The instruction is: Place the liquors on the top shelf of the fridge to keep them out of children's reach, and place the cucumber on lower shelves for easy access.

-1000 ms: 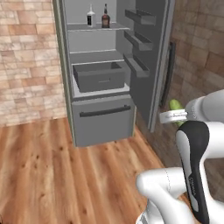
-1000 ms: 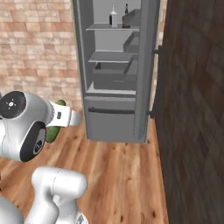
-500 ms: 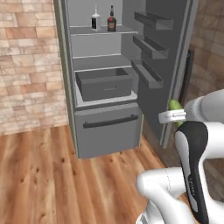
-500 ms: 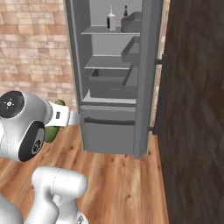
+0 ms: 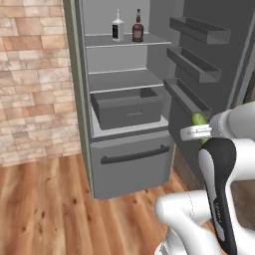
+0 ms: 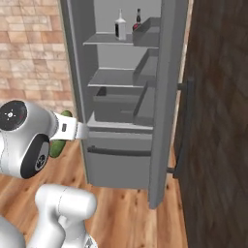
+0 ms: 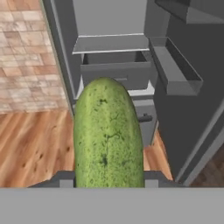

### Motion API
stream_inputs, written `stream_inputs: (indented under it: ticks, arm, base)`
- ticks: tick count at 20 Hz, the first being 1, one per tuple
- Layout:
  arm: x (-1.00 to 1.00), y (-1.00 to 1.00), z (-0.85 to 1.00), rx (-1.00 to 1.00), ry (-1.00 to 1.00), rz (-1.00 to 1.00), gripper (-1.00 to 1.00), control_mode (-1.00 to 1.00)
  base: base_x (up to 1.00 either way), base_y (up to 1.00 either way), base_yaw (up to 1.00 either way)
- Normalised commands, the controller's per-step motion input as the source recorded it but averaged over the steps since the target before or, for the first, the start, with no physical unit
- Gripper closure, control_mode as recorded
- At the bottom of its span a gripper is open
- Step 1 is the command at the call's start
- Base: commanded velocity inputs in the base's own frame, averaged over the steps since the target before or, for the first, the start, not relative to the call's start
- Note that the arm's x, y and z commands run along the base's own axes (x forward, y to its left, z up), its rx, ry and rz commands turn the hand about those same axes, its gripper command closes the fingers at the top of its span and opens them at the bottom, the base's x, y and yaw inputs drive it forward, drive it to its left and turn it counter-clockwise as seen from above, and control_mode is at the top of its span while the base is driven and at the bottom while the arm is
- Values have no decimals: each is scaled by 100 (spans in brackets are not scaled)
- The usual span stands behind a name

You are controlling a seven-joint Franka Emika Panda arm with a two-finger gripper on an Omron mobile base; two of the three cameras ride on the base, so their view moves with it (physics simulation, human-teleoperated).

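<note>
Claw (image 7: pixel 108 181) is clamped on the cucumber (image 7: pixel 108 135), held out in front of the open fridge (image 5: pixel 79 99), both liquors (image 5: pixel 127 27) already on the top shelf (image 5: pixel 129 42); aim under it at a lower shelf (image 5: pixel 122 79), clear of the drawer (image 5: pixel 127 107).
</note>
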Motion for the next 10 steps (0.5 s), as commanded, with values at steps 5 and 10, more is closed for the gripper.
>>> stream_inputs:
  ticks: [5,10]
  arm:
    - [0,0,0,0,0,0,100,100]
    - [0,0,0,0,0,0,100,100]
  base:
    - [64,5,5]
    - [57,6,8]
